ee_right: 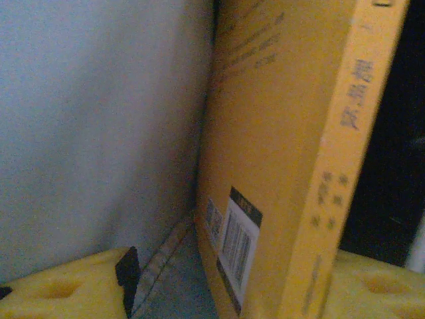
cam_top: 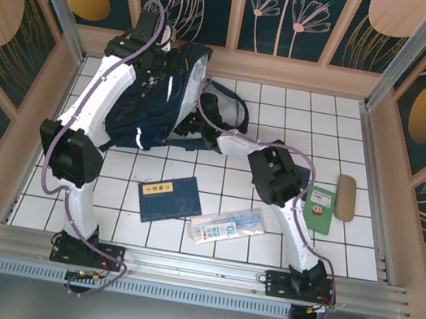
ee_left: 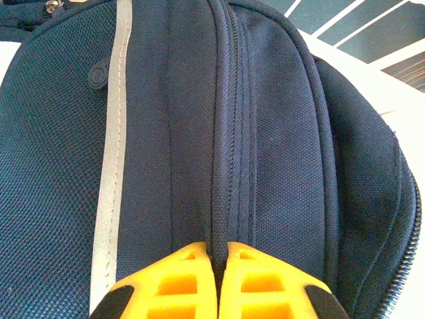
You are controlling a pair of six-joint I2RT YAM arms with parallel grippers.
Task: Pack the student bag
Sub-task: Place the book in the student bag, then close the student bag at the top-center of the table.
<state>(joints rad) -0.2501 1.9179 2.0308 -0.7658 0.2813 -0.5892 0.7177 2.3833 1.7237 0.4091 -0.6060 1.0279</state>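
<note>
The student bag, dark navy with a white stripe, lies at the back left of the tiled table with its mouth toward the right. My left gripper is shut on a raised navy seam of the bag, pinching it between the yellow fingers. My right gripper reaches into the bag's mouth and stands open. A yellow book stands on edge between its fingers, close to the right one, with a gap to the left one. Pale grey lining is beside the book.
On the tiles in front of the bag lie a blue book and a clear plastic packet. A green book and a tan case lie at the right. Frame rails enclose the table.
</note>
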